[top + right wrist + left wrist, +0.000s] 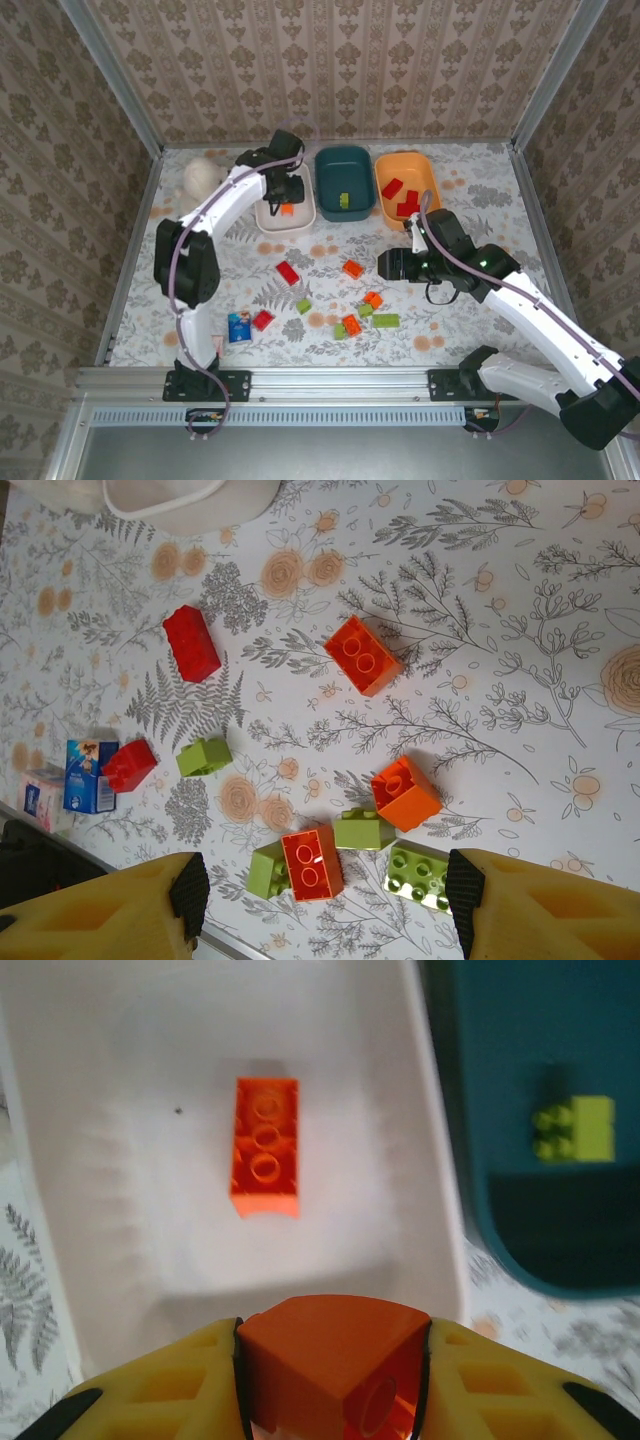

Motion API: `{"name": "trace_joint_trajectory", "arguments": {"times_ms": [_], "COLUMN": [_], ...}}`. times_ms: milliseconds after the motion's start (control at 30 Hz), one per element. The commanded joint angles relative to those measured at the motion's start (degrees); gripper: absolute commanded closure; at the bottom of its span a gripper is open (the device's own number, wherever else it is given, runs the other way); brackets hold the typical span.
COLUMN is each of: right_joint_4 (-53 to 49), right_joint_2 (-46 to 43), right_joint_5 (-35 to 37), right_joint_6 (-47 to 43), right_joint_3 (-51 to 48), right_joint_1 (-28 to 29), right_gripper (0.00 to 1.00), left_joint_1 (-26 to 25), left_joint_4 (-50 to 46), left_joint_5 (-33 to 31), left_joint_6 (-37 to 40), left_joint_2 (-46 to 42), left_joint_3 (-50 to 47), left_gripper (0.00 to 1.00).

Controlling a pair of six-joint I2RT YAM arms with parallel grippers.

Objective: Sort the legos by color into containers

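Left claw (333, 1392) is clamped on an orange brick (320, 1345) over the white tub (130, 1240), where a second orange brick (266, 1147) lies mid-frame, so colours match; right claw (320, 890) hangs apart above loose bricks (405, 792) at lower centre.

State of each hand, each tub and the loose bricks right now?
Left hand: shut on an orange brick, above the white tub.
Right hand: open, empty, above the loose bricks.
White tub: one long orange brick inside.
Teal tub: one lime brick inside.
Orange tub: three red bricks inside.
Loose bricks: unsorted on the table.
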Motion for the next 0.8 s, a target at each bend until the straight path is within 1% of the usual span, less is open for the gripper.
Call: {"name": "trace_joint_trajectory", "arguments": {"times_ms": [0,100,167,400,533,667,767], "right_joint_4": [0.55,-0.01,-0.39,-0.24,-0.15,-1.08,-1.64], "right_joint_2": [0.17,0.08,0.08,0.68,1.67,2.66,3.23], "right_joint_5": [-0.57,0.27,0.95,1.81,1.63,2.36,2.64], "right_joint_6": [0.13,0.4,0.53,0.93,0.97,0.36,-0.25], "right_joint_3": [2.06,2.14,2.48,2.85,3.04,4.18,5.17], "right_joint_1": [-0.23,-0.27,-0.24,-0.34,-0.39,-0.53,-1.12], "right_gripper": [0.33,0.33,0.33,0.33,0.33,0.33,0.33], "left_joint_1": [0.88,1.57,1.64,1.32,1.27,1.27,1.3], "left_joint_4": [-3.71,-5.45,-5.57,-3.02,-3.24,-3.41,-3.32], "left_joint_5": [0.74,0.84,1.14,1.79,2.06,2.43,2.6], "left_joint_6": [2.62,2.25,1.5,0.05,0.34,0.2,-0.13], "left_joint_2": [5.94,9.17,9.94,9.39,10.19,9.81,8.76], "left_joint_3": [3.68,6.18,6.2,1.41,0.94,0.97,1.04], "left_gripper": [0.66,0.67,0.67,0.66,0.59,0.45,0.42]}}
